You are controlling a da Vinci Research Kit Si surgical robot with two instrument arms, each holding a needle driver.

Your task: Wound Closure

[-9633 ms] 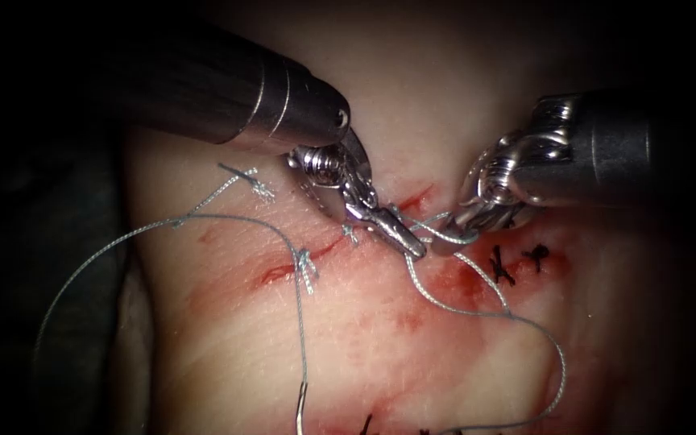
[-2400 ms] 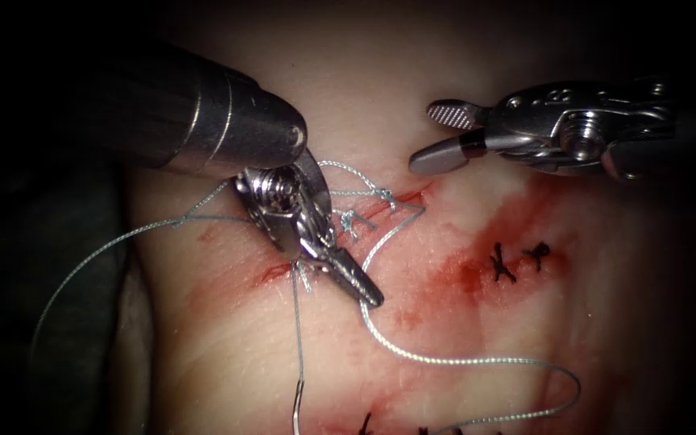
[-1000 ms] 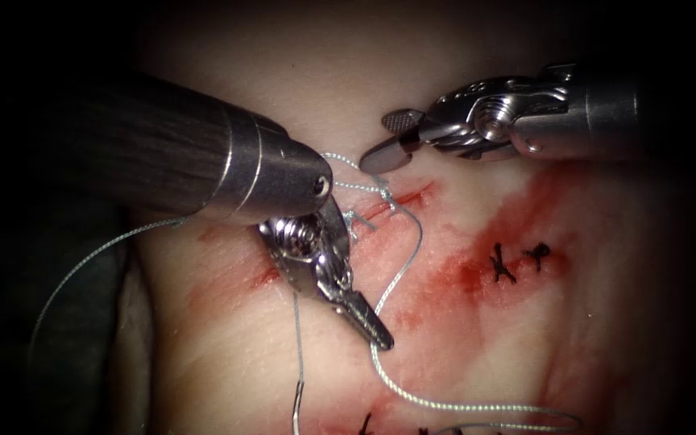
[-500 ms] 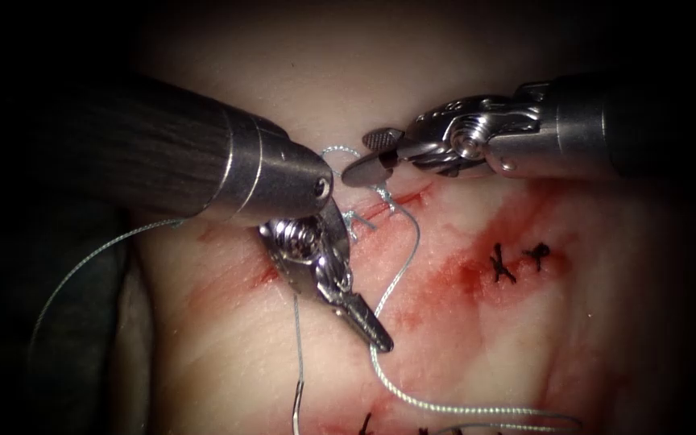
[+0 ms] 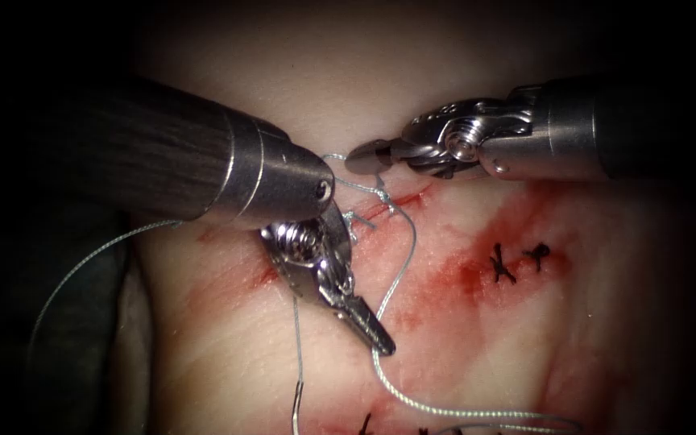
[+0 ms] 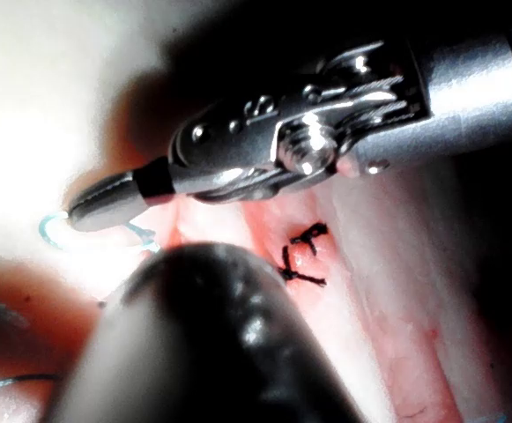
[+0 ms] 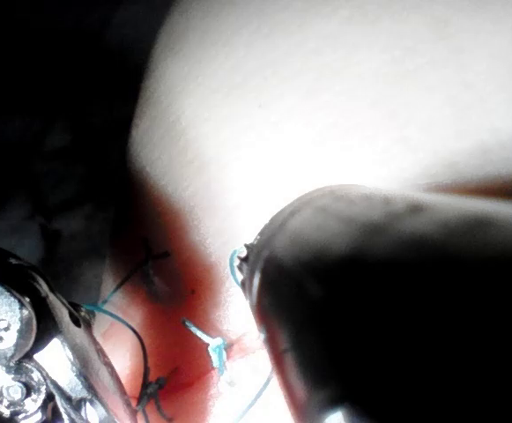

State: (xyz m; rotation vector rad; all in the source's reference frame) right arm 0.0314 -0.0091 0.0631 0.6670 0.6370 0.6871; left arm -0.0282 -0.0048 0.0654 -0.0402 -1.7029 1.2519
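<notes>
The left arm's silver claw is clenched on the pale grey-blue braided thread, which rises from its tip to a fresh knot on the cut in the pale pink pork tissue. The right arm's silver claw has closed from agape onto the short thread tail just above that knot, apparently to tighten or trim. The thin curved steel needle lies free on the tissue, below the left claw

endoscope above-front, wrist views close, sharing cut
</notes>
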